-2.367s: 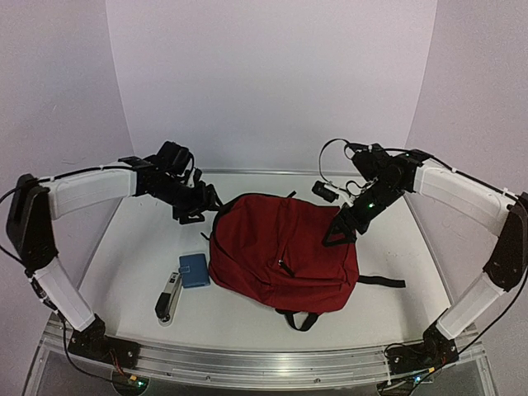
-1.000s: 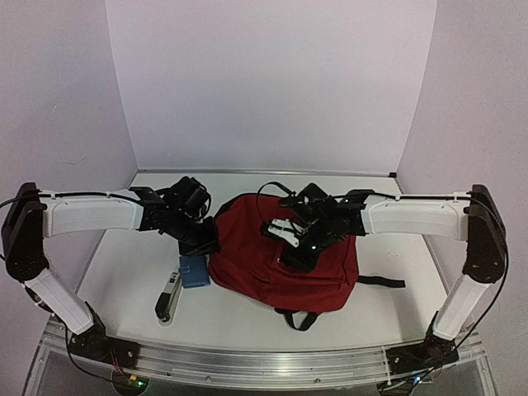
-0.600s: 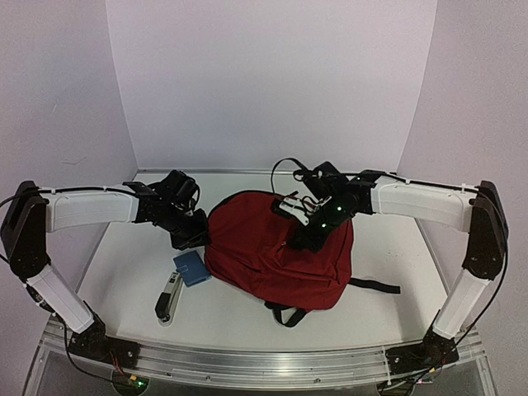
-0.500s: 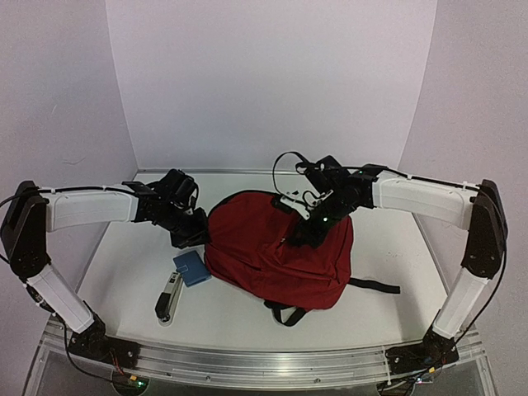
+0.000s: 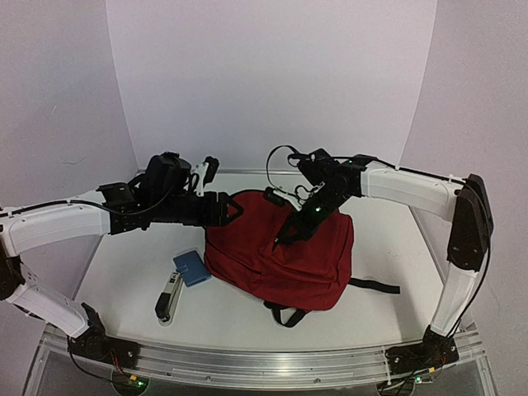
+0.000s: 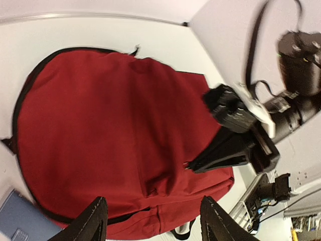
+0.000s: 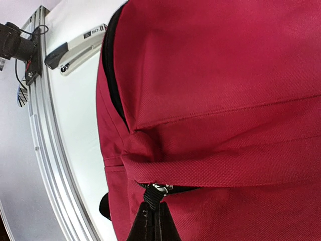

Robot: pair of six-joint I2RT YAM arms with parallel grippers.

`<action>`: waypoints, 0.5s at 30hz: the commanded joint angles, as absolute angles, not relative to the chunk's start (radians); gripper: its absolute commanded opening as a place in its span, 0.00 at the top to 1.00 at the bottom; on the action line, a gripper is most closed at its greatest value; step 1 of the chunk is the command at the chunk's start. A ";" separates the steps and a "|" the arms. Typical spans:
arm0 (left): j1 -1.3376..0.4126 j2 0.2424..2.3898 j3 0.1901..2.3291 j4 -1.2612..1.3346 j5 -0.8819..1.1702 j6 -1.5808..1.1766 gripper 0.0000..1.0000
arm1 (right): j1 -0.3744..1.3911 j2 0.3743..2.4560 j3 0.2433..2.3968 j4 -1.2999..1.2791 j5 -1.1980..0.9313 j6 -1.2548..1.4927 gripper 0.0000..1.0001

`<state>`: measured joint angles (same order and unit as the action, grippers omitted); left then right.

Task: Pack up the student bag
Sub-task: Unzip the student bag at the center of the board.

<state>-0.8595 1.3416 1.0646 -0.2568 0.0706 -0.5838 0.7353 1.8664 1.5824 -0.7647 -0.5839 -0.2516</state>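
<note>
The student bag [image 5: 285, 252] is a dark red backpack lying flat mid-table, and it fills the left wrist view [image 6: 100, 125]. My right gripper [image 5: 280, 239] reaches down onto the bag's front. In its wrist view the gripper [image 7: 153, 215] is shut on the black zipper pull [image 7: 156, 197] of the front pocket. My left gripper [image 5: 233, 209] hovers open above the bag's left upper edge. Its two fingertips [image 6: 95, 221] are spread wide with nothing between them.
A blue flat case [image 5: 192, 268] lies against the bag's left side. A stapler [image 5: 169, 297] lies nearer the front edge and also shows in the right wrist view [image 7: 75, 42]. Black straps [image 5: 375, 287] trail from the bag's right and front.
My left gripper has opened, let go of the bag's left edge and risen to the right. My right gripper slid down-left across the bag's front to the zipper pull.
</note>
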 commanded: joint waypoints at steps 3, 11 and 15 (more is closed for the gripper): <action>-0.929 1.426 1.031 -0.063 0.084 -0.453 0.38 | 0.719 1.893 1.636 -0.773 -0.627 -0.214 1.00; -0.980 1.557 1.052 0.037 0.084 -0.335 0.39 | 0.683 1.911 1.645 -0.776 -0.655 -0.189 1.00; -0.993 1.624 1.082 0.035 0.084 -0.286 0.40 | 0.681 1.913 1.640 -0.776 -0.658 -0.189 1.00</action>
